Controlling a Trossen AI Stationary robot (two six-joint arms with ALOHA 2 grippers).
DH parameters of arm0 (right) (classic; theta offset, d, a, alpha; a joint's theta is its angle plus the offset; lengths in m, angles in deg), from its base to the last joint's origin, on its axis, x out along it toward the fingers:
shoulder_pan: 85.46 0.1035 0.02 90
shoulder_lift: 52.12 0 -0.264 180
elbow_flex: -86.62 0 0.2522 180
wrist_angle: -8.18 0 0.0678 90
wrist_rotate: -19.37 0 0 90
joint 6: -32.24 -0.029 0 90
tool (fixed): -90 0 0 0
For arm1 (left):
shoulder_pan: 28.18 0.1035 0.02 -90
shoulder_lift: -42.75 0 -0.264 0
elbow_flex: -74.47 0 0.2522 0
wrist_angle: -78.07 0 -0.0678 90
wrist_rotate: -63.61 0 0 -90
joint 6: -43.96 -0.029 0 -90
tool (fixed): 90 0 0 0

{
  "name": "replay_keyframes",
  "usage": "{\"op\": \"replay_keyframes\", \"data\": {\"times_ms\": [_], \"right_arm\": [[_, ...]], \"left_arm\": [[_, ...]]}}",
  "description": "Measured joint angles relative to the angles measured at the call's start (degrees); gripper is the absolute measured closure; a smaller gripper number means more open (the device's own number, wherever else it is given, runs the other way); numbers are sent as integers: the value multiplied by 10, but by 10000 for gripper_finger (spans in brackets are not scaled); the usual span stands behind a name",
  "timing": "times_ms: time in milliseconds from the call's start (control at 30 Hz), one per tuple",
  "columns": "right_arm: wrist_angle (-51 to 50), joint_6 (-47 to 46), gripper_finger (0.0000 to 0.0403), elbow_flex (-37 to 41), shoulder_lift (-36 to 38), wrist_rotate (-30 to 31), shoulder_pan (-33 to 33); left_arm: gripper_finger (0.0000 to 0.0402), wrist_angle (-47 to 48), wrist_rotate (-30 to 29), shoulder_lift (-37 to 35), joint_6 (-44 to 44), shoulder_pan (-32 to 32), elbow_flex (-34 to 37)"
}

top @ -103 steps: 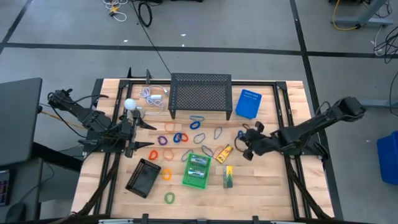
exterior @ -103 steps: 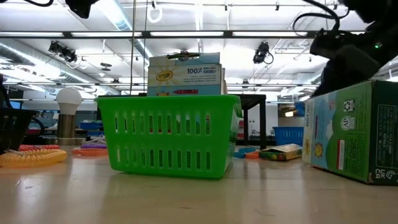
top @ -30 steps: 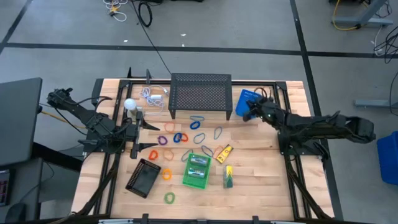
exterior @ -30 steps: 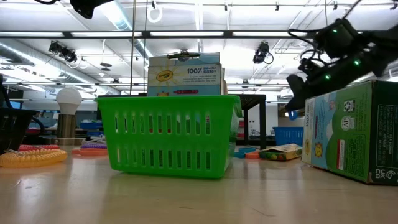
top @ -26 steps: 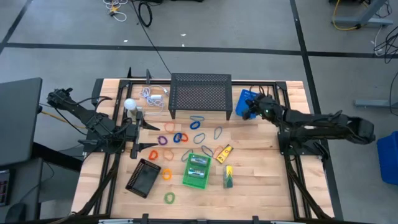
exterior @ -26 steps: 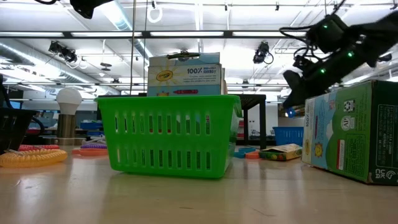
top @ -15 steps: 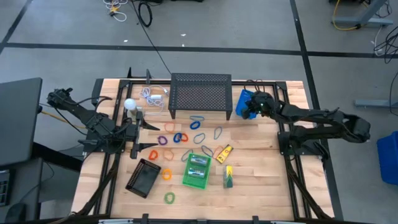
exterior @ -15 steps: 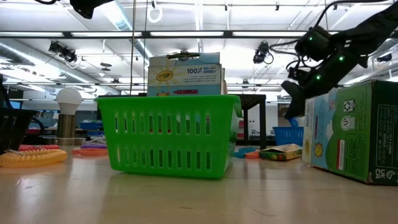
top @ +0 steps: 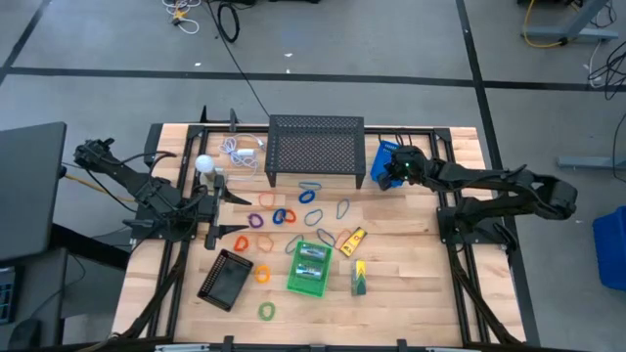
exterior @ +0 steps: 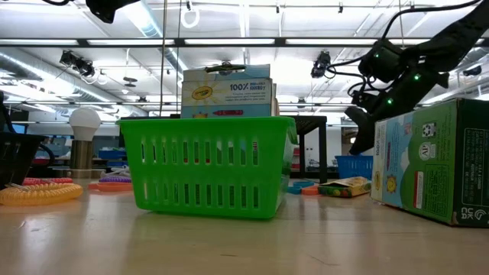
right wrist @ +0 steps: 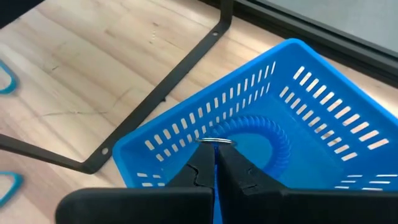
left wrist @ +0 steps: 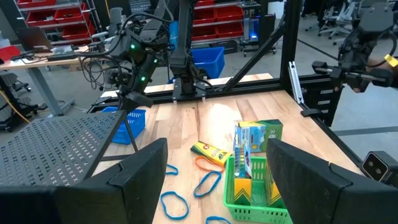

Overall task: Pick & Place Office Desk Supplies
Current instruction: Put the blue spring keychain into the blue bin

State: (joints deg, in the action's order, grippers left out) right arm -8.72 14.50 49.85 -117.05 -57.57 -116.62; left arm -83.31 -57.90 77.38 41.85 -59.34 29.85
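Note:
My right gripper (top: 393,170) hangs over the blue basket (top: 388,154) at the far right, shut on a thin grey loop (right wrist: 216,141). A blue coiled loop (right wrist: 256,133) lies in that basket. Several coloured loops (top: 284,215) lie in mid-table. A yellow crayon box (top: 352,238) lies flat there, another (top: 359,278) nearer, and more stand in the green basket (top: 309,269). My left gripper (top: 233,215) waits open at the left, raised off the table. My right gripper pinches the thin grey loop (right wrist: 216,141) between its two fingertips (right wrist: 205,158). The fingers slant down from the table's right side. The loop is lifted clear, above the inside of the blue basket.
A black mesh riser (top: 315,147) stands at the far middle, with a white coiled cable (top: 240,149) and a white ball (top: 203,164) to its left. A black tray (top: 227,278) lies near the front left. Bare wood shows at the front right.
My right gripper, still shut, has moved a long way toward the table's far edge, to over the blue basket and tipped its fingers further down. The left arm and the things on the table have kept still.

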Motion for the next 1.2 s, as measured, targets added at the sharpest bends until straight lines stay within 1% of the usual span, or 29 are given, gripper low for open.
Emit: {"op": "replay_keyframes", "data": {"times_ms": [167,600,767,833,1033,1200], "right_arm": [[-1,0,403,0,0,-4,-1],[-24,1,403,0,0,-52,-28],[-37,2,401,0,0,-54,-28],[-38,2,392,0,0,-54,-28],[-41,7,347,0,0,-54,-28],[-39,30,319,0,0,-59,-28]], "left_arm": [[118,0,0,0,0,0,0],[118,0,0,0,0,0,0],[118,1,0,0,0,0,0],[118,1,0,0,0,0,0],[118,1,0,0,0,0,0],[118,1,0,0,0,0,0]]}}
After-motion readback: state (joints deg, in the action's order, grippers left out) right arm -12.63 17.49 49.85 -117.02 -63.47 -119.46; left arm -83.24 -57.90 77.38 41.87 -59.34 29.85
